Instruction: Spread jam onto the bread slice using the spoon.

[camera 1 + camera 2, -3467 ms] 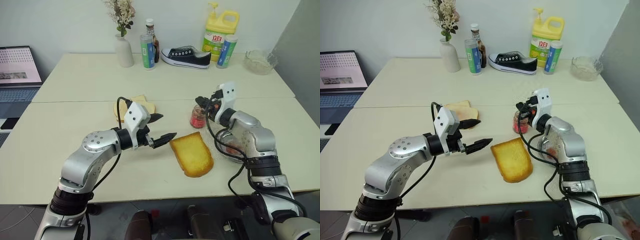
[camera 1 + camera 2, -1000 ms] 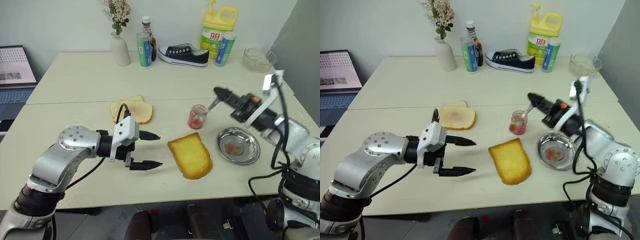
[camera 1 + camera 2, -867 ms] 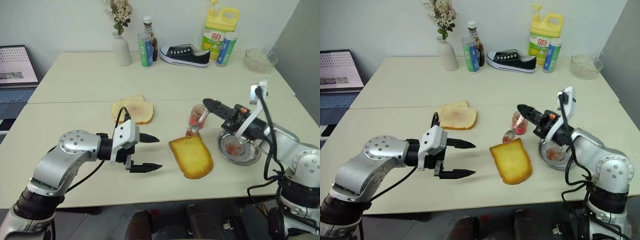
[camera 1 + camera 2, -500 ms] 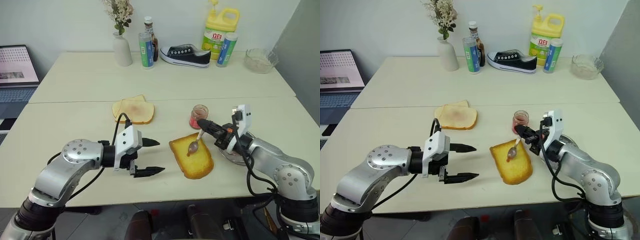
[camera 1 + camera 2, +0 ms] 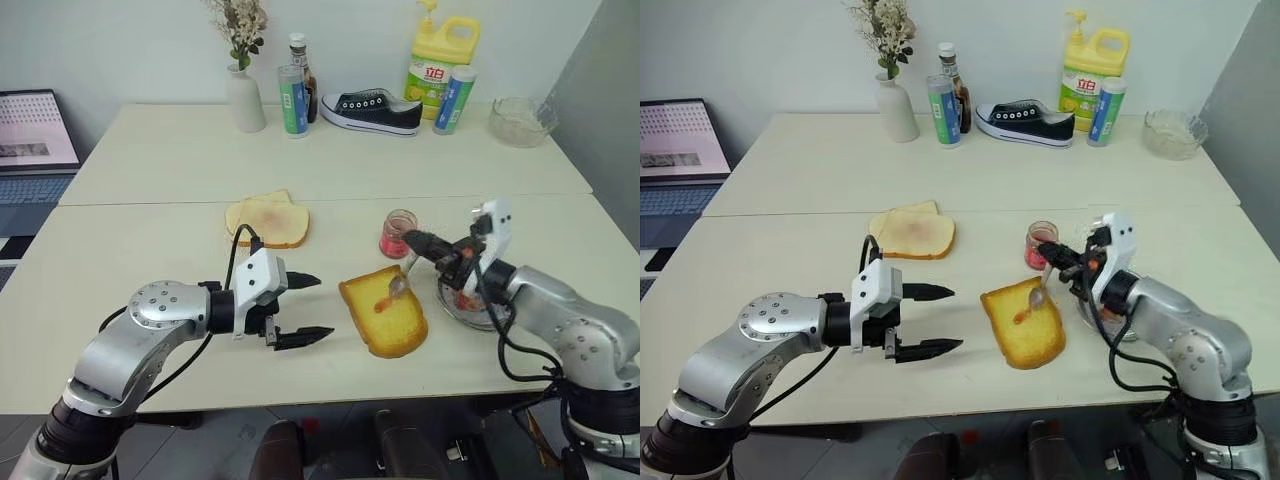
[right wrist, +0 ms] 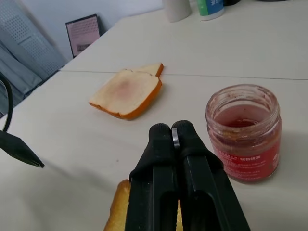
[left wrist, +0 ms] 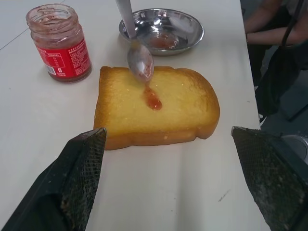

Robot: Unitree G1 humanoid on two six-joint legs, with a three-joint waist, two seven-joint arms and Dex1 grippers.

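I have the right pincer (image 5: 1058, 254) clenched on the slim silver spoon (image 7: 136, 48), its bowl over the thick golden bread slice (image 7: 159, 108) beneath a red jam dab (image 7: 153, 100). Left pincer (image 5: 305, 308) released beside. Next, I judge: smear outward.

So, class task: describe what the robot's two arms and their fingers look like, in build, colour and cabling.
Both arms have rounded silver-grey metal shells with black joint rings and loose black cables looping outside. Each wrist carries a white boxy housing. The left gripper and right gripper each end in two black tapering fingers, whose inner faces are finely textured.
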